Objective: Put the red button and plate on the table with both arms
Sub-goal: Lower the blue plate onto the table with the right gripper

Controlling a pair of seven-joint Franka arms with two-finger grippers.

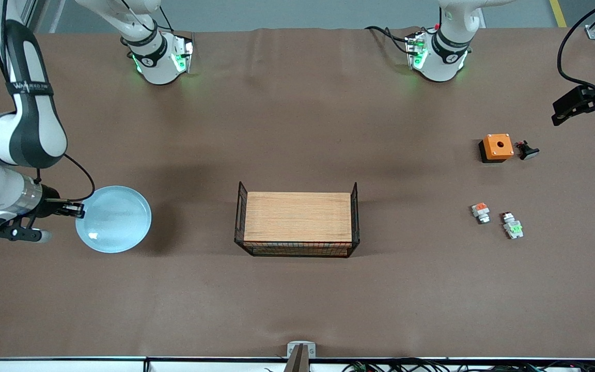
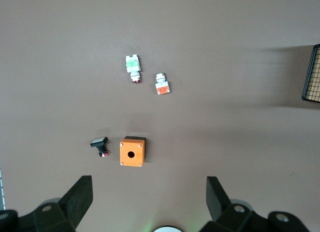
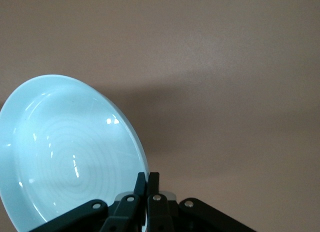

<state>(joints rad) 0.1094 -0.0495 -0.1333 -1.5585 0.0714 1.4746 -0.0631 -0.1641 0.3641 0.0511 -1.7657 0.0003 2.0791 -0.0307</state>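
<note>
The red button (image 1: 512, 226), a tiny white part with a green block, lies on the brown table (image 1: 297, 129) at the left arm's end. It also shows in the left wrist view (image 2: 133, 67). My left gripper (image 1: 566, 109) hangs open and empty high over that end of the table; its fingers (image 2: 80, 197) stand wide apart. My right gripper (image 1: 74, 209) is shut on the rim of the pale blue plate (image 1: 114, 218) at the right arm's end. In the right wrist view the plate (image 3: 65, 157) is tilted in the shut gripper (image 3: 148, 184).
A similar part with an orange-red block (image 1: 481, 212) lies beside the red button. An orange square box (image 1: 497, 146) and a black cap (image 1: 527, 150) lie farther from the front camera. A wood-topped black wire rack (image 1: 297, 219) stands mid-table.
</note>
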